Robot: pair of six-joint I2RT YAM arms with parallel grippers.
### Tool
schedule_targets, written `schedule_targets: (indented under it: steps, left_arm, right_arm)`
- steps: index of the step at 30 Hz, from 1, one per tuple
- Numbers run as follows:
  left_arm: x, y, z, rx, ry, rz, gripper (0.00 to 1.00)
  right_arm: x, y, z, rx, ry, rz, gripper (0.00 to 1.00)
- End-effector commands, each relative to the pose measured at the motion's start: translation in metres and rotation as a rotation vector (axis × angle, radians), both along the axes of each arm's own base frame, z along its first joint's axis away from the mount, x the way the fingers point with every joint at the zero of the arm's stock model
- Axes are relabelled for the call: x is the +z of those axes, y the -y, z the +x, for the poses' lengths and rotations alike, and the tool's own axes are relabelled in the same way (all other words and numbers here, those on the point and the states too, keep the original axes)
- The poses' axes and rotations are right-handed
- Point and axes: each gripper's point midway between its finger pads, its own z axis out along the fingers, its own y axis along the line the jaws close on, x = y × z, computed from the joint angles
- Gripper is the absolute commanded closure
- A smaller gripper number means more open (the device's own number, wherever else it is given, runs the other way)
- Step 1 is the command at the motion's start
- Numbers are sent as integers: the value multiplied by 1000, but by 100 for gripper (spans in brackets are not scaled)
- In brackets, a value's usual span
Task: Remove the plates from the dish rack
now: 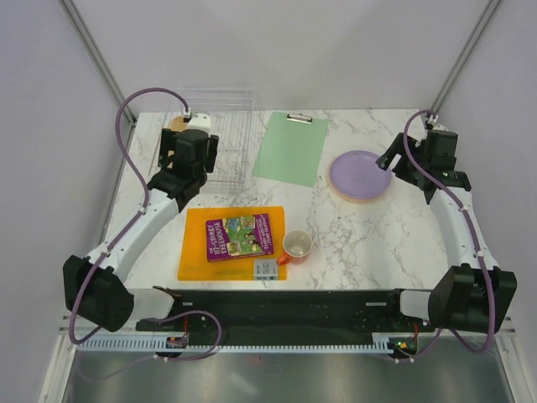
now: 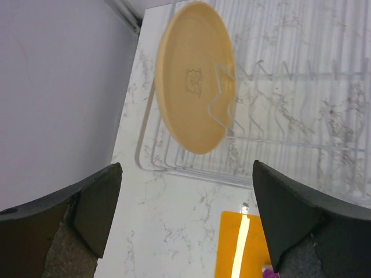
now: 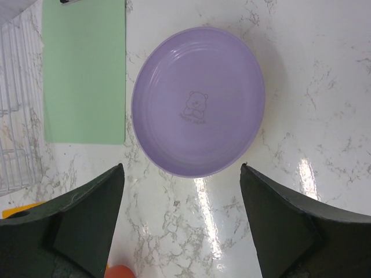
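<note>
Yellow-orange plate: upright in dish rack. Left claw apart, empty; centre on rim, lift straight up, out.

I see a flat green clipboard, a purple book on a rectangular orange cutting board, and a small orange cup just beside it.

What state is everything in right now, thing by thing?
dish rack: holds one plate
yellow-orange plate: standing on edge in it
lilac plate: lying flat, face up
left gripper: open, empty
right gripper: open, empty
orange cup: upright
book: closed, on the cutting board
</note>
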Motion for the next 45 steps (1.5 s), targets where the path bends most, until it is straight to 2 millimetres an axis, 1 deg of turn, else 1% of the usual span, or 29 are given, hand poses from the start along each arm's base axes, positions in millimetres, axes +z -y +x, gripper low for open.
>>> schedule_targets:
  steps: [1, 2, 4, 5, 6, 7, 8, 9, 10, 17, 19, 20, 22, 23, 24, 25, 29, 30, 31, 32, 33, 34, 35, 37, 38, 41, 43, 44, 45]
  left_arm:
    - [28, -46, 22, 125, 70, 29, 0]
    - [26, -49, 29, 136, 76, 40, 0]
    - [26, -65, 35, 184, 76, 62, 0]
    - [24, -69, 40, 188, 67, 74, 0]
    - [15, -73, 46, 204, 46, 83, 0]
    - [14, -80, 51, 217, 42, 80, 0]
    - [11, -82, 54, 224, 37, 74, 0]
    - [0, -80, 62, 212, 15, 69, 0]
    - [1, -82, 68, 208, 19, 57, 0]
    - [-19, -94, 95, 295, -11, 99, 1]
    - [-21, -96, 103, 312, -8, 110, 5]
    - [-29, -97, 107, 316, -21, 123, 6]
    - [-30, -99, 112, 338, -16, 136, 11]
    - [-37, -100, 114, 345, -28, 145, 12]
    - [-37, -102, 114, 358, -26, 153, 16]
    - [-37, -103, 113, 366, -26, 158, 23]
    - [-35, -106, 108, 395, -6, 154, 41]
    - [-30, -106, 105, 395, 9, 149, 45]
    - [-33, -106, 102, 396, 3, 154, 55]
    - [-32, -106, 101, 398, 7, 153, 57]
    - [-27, -105, 99, 395, 22, 150, 58]
    - [-30, -106, 97, 394, 13, 157, 61]
    - [-29, -106, 96, 394, 15, 158, 61]
    - [-30, -107, 94, 402, 16, 163, 72]
    - [-29, -107, 94, 401, 18, 164, 76]
    - [-33, -107, 95, 403, 11, 164, 77]
    - [-36, -106, 97, 407, 13, 155, 88]
    - [-37, -106, 97, 407, 12, 153, 90]
    - [-37, -105, 98, 401, 12, 147, 97]
  right_arm:
    - [-11, -1, -3, 13, -33, -17, 12]
    - [-14, -1, -4, 14, -41, -15, 12]
    - [-15, -3, -3, 19, -42, -9, 12]
    - [-16, -3, -2, 21, -44, -8, 12]
    - [-18, -3, -2, 23, -47, -9, 12]
    - [-18, -3, -2, 23, -49, -9, 12]
    - [-19, -3, -1, 22, -49, -6, 12]
    - [-20, -4, -1, 23, -52, -6, 12]
    - [-22, -4, -1, 25, -53, -5, 12]
    - [-38, -4, 0, 32, -87, -1, 12]
    - [-40, -4, 0, 33, -90, -3, 12]
    - [-43, -4, 0, 35, -96, -5, 12]
    - [-45, -4, 0, 35, -101, -3, 12]
    - [-46, -4, 0, 36, -102, -5, 12]
    - [-47, -3, 0, 36, -107, -5, 12]
    - [-47, -3, 0, 33, -105, -5, 12]
    - [-51, -3, 1, 36, -113, -5, 12]
    - [-52, -4, 1, 37, -116, -2, 12]
    - [-51, -4, 1, 39, -111, -3, 12]
    - [-52, -4, 1, 37, -114, 1, 12]
    - [-53, -4, 1, 39, -115, 1, 12]
    - [-52, -5, 1, 40, -112, 2, 12]
    - [-53, -5, 1, 41, -114, 4, 12]
    - [-53, -6, 0, 44, -113, 5, 12]
    - [-53, -6, 0, 47, -113, 9, 12]
    - [-51, -8, -1, 53, -109, 12, 12]
    - [-51, -8, -2, 55, -107, 12, 12]
    - [-51, -8, -2, 54, -108, 11, 12]
    - [-51, -8, -2, 55, -109, 12, 12]
